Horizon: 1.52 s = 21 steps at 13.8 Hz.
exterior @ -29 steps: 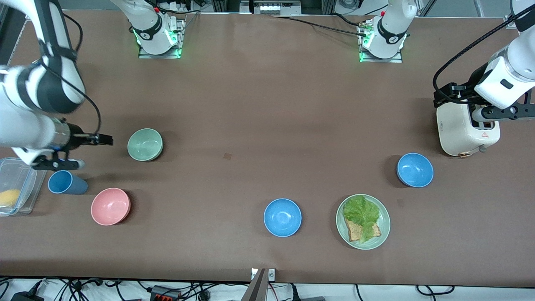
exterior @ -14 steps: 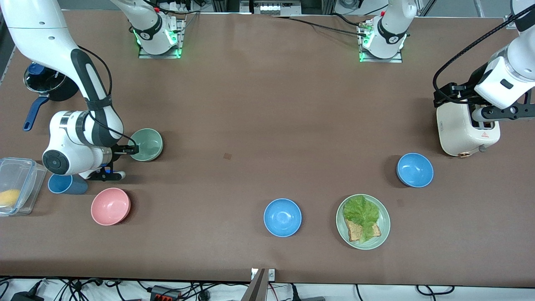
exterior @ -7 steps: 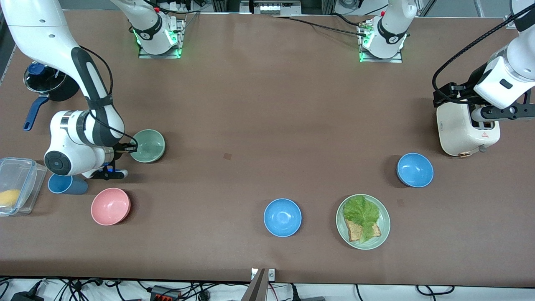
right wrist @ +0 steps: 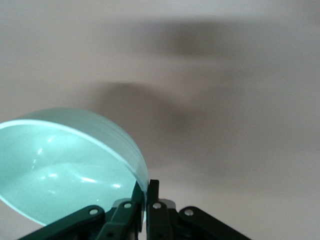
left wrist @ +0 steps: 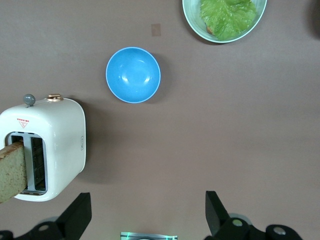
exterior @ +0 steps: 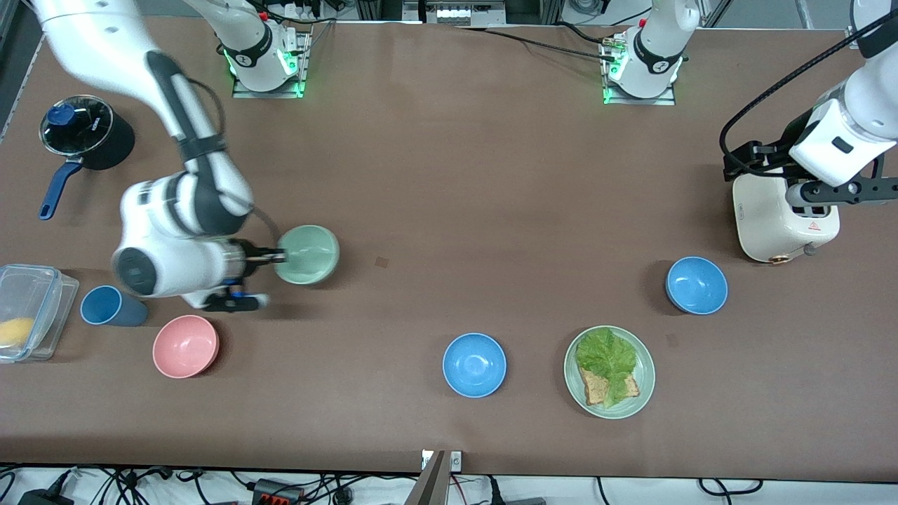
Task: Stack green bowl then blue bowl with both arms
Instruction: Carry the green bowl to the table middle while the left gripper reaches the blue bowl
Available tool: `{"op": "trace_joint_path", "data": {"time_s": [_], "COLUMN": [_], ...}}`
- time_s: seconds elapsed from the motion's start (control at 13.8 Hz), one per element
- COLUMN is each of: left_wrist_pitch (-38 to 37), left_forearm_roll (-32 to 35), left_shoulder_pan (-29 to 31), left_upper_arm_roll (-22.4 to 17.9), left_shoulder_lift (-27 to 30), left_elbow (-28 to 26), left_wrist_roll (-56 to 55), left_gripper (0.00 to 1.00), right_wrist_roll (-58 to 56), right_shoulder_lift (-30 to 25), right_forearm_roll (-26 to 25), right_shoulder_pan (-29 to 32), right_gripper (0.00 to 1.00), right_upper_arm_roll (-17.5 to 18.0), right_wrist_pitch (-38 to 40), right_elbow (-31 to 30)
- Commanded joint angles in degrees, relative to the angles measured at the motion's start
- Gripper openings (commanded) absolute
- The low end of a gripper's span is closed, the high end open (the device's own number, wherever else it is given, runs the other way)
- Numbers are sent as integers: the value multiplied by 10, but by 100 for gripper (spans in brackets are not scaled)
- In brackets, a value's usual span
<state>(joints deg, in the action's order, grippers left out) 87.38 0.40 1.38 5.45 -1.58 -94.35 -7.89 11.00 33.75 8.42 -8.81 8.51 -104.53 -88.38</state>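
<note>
Legible text: none. Toaster [exterior: 784, 217]: a small red triangular warning sign with a line of print beneath it on the top face, also seen in the left wrist view [left wrist: 22, 124], print too small to read. Pot lid [exterior: 76, 123]: a short line of lettering near the knob, not readable.

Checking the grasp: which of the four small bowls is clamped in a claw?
The green bowl: the right claw is shut on its rim. The pink bowl and both blue bowls sit untouched on the table.
</note>
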Motion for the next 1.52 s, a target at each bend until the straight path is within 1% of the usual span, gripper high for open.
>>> {"op": "trace_joint_path", "data": {"time_s": [0.0,0.07,0.22,0.44,0.58,0.65,0.87,1.16,1.23,1.31,1.45], "left_wrist_pitch": [-10,-11,-7,27,34,52,105,128,135,137,154], "left_forearm_roll": [-8,-7,-7,-4,-7,-7,-7,0,-4,-4,-3], "left_shoulder_pan": [8,9,25,31,50,55,73,83,84,84,84], "left_upper_arm_roll": [1,-4,-6,-6,-5,-4,-5,-5,-4,-5,-5], "left_shoulder_lift": [-12,-18,-39,-82,-112,-129,-180,-246,-261,-269,-286], "left_elbow": [16,15,16,16,17,17,16,25,36,36,38], "left_wrist_roll": [3,4,10,86,112,132,198,202,203,204,203], "left_gripper": [100,100,100,100,100,100,100,100,100,100,100], "right_wrist_roll": [95,117,142,137,145,146,142,137,142,145,172], "right_shoulder_lift": [56,69,78,80,97,105,118,130,130,127,120], "right_forearm_roll": [2,3,4,6,40,55,59,49,50,49,49], "right_shoulder_pan": [-107,-129,-174,-212,-219,-224,-233,-231,-231,-232,-233], "right_gripper": [0,0,0,0,0,0,0,0,34,99,100], "right_upper_arm_roll": [-6,-5,-5,-5,-5,-5,-5,-8,-8,-9,-9], "right_wrist_pitch": [6,6,6,13,7,6,6,-4,-4,-4,-3], "right_elbow": [86,104,105,103,102,102,102,102,102,102,109]}}
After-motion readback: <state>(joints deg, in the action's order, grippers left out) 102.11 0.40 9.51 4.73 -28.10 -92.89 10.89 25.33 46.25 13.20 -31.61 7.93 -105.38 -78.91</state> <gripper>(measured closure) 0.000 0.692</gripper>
